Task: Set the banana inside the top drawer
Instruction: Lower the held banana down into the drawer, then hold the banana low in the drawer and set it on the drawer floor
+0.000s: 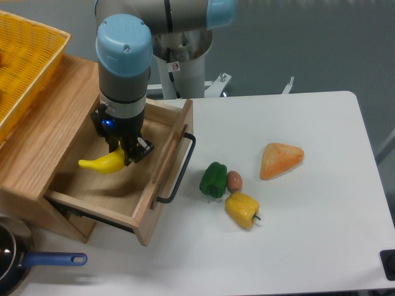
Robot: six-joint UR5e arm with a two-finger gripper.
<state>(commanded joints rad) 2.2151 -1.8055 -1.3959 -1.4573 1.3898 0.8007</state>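
One banana (103, 164), smooth, curved, bright yellow, pinched at its right end by the end effector (126, 154).
Held over the open top drawer (162, 161), light oak with a black bar handle, on the white bench (308, 234).

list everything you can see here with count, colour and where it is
curved yellow banana: 1, yellow, held over the open drawer
light-oak wooden top drawer: 1, pulled open, black bar handle, left
yellow mesh basket: 1, on the cabinet top, far left
green bell pepper: 1, table centre
small brown egg-like item: 1, touching the green pepper
yellow bell pepper: 1, just below those two
orange wedge of bread: 1, right of centre
blue-handled pan: 1, bottom left corner
white table: 1
gripper: 1, black, shut on the banana
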